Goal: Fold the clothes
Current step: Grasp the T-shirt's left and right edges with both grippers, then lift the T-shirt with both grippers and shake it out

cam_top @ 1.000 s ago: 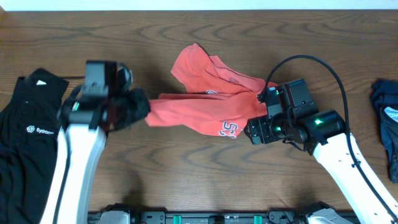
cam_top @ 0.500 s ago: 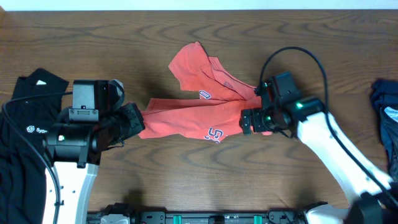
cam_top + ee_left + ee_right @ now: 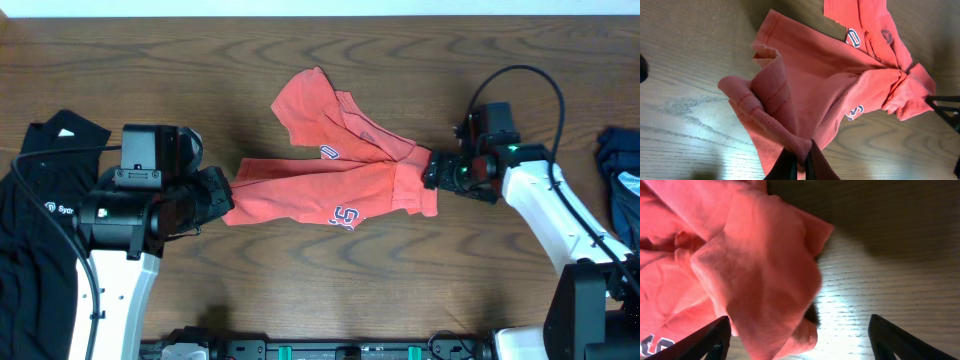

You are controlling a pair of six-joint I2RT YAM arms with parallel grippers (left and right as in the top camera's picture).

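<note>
t-shirt (image 3: 330, 185) pinched between left fingers (image 3: 783, 167) — loose between right fingers (image 3: 710, 339).

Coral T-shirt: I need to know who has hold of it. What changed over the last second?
The right gripper drew back rightward from over the coral T-shirt's right end; its jaws stand open, gripping nothing. The left gripper shifted slightly toward the near edge, and the shirt now lies more stretched out. Unchanged: the left gripper stays shut on the shirt's left edge, and the black shirt lies at far left.
</note>
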